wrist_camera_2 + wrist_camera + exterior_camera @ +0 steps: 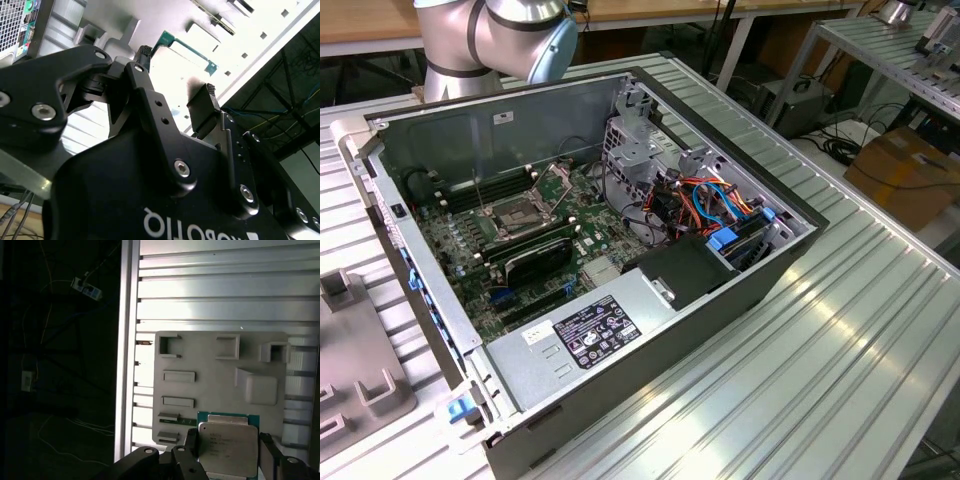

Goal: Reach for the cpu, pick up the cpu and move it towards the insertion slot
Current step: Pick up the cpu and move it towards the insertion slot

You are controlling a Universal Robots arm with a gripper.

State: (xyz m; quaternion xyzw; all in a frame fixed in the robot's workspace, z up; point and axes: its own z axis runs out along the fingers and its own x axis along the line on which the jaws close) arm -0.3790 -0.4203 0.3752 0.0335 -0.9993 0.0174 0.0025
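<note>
We see our jaws closed on the cpu (227,447). It is held above a grey tray (200,390) on the bench (225,285).

Arm (490,40): cut off by the top edge of the exterior view.
Cpu (227,445): near edge lost past the frame in the first wrist view.
Insertion slot (525,212): detail in its dark centre too small to tell.
Grey plate (360,360): cut off at the exterior view's left; seemingly the one under the cpu.

cpu (227,447) in gripper above tray (210,390), insertion slot (520,213) in case (470,130)
</note>
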